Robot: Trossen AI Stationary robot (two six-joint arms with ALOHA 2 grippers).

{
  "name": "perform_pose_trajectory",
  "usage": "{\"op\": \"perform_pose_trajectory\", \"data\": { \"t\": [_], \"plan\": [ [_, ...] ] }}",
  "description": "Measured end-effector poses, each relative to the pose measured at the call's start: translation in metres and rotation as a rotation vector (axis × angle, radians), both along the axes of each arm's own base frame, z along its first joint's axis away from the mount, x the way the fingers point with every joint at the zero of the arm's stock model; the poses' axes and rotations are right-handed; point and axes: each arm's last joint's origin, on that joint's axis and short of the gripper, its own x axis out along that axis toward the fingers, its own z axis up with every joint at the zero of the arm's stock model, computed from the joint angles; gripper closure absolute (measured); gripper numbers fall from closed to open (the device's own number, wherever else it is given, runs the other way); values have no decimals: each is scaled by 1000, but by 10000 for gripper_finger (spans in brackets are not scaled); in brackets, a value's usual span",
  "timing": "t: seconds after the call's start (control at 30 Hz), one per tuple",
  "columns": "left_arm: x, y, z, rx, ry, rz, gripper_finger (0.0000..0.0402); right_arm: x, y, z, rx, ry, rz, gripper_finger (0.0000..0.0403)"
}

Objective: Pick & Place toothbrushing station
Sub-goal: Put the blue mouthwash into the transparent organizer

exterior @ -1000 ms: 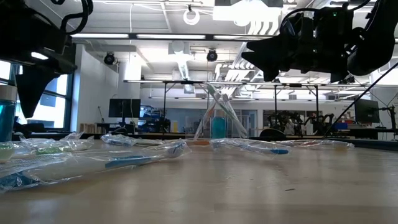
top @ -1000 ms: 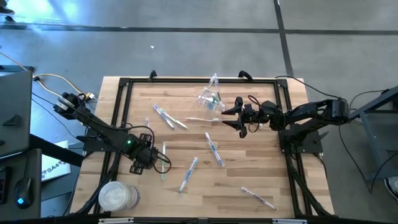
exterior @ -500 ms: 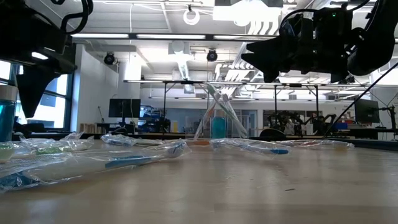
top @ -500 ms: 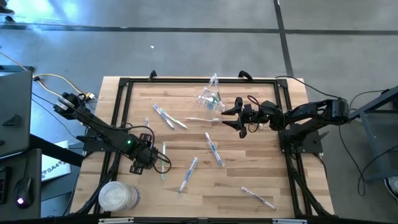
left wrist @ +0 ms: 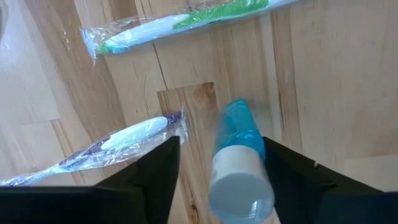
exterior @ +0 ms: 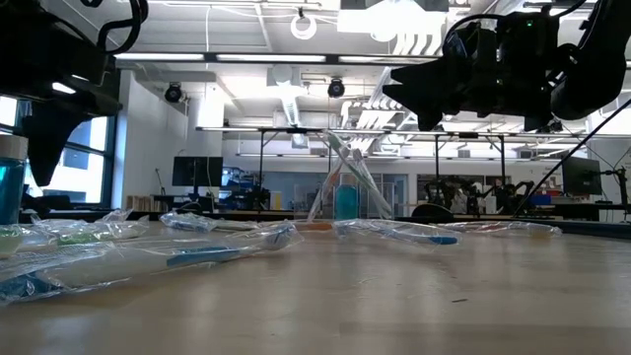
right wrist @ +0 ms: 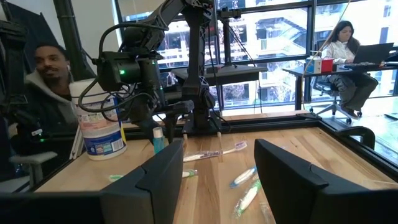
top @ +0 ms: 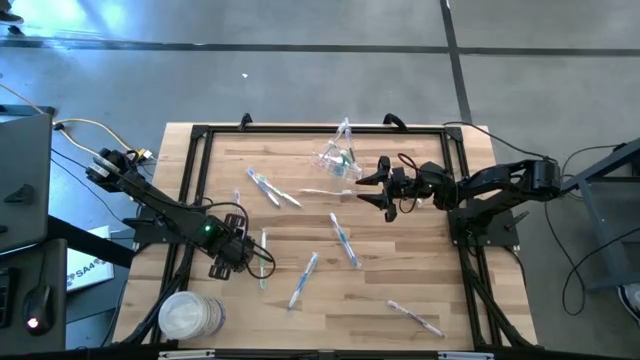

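A small white-capped tube (left wrist: 239, 163) is seen standing on the counter (left wrist: 323, 74) between the spread fingers of the left gripper (left wrist: 217, 180), untouched. The right gripper (top: 372, 187) is held spread above the counter.

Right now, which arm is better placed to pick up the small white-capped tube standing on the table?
The left. Its claw already straddles the upright tube, a finger on either side, fingers not yet closed on it. The right claw hangs open in the air near the cup, well away from the tube.
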Motion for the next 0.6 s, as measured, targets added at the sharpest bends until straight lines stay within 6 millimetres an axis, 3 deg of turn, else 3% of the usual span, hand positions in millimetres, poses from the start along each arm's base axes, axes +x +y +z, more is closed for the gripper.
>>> {"op": "perform_pose_trajectory", "data": {
  "t": [0.37, 0.6],
  "plan": [
    [0, 0, 0, -15, 9, -2, 286, 0, 0, 0, 0, 0, 0, 212],
    [0, 0, 0, -14, 11, -2, 302, 0, 0, 0, 0, 0, 0, 212]
  ]
}}
